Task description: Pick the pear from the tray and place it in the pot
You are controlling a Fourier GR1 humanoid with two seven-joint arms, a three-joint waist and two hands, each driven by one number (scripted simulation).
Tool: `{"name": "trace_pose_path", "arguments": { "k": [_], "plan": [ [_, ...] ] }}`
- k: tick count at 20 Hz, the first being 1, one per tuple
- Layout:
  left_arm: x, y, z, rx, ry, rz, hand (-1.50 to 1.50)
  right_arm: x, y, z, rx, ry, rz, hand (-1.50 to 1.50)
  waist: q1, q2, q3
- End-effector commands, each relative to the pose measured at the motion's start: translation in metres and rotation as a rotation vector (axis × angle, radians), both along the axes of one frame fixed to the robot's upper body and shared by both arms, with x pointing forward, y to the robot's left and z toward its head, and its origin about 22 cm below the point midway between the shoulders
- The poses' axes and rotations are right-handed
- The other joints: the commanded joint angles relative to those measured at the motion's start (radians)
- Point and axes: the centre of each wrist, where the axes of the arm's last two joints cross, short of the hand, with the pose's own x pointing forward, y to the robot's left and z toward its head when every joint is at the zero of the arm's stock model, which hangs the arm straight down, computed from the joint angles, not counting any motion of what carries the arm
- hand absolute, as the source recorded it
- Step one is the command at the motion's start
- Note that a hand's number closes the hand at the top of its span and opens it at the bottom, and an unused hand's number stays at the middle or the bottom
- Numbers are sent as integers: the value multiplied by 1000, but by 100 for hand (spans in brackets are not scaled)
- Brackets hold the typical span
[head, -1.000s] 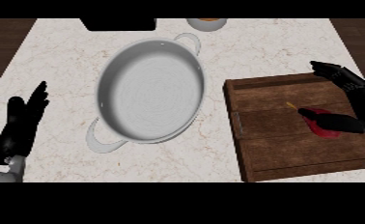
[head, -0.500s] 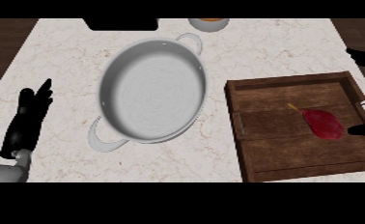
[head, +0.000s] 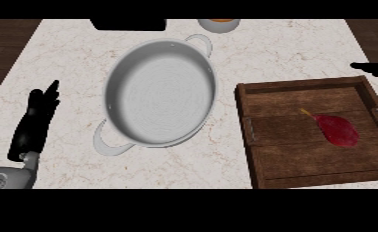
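Since the right robot hand (head: 363,66) has withdrawn to the frame edge, its state indeterminate, the pear (head: 339,129) lies ungrasped in the tray (head: 251,126); the left robot hand (head: 35,121) rests open.

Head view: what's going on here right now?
Nothing is being held. The red pear lies in the wooden tray at the right, and the grey pot beside it holds nothing. The left robot hand rests open at the left edge. Only a fingertip of the right robot hand shows, beyond the tray.
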Motion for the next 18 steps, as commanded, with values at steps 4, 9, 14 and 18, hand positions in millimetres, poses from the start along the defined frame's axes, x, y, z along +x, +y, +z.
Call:
{"name": "trace_pose_path", "arguments": {
  "k": [4, 9, 14, 18],
  "plan": [
    [1, 15, 6, 0, 15, 5, 0, 12, 17, -8, -99, 140, 35, -150, -6, -2, 1],
    [-5, 17, 7, -18, 10, -8, 0, 19, 2, -23, -99, 161, -46, -150, -6, -3, 2],
    [12, 10, -1, -9, -9, 11, 0, 26, 24, -44, -134, 181, -13, -150, -11, -1, 1],
    [2, -3, -8, 1, 24, 3, 0, 28, 34, -84, -157, 200, -25, -150, -8, -1, 2]
  ]
}}
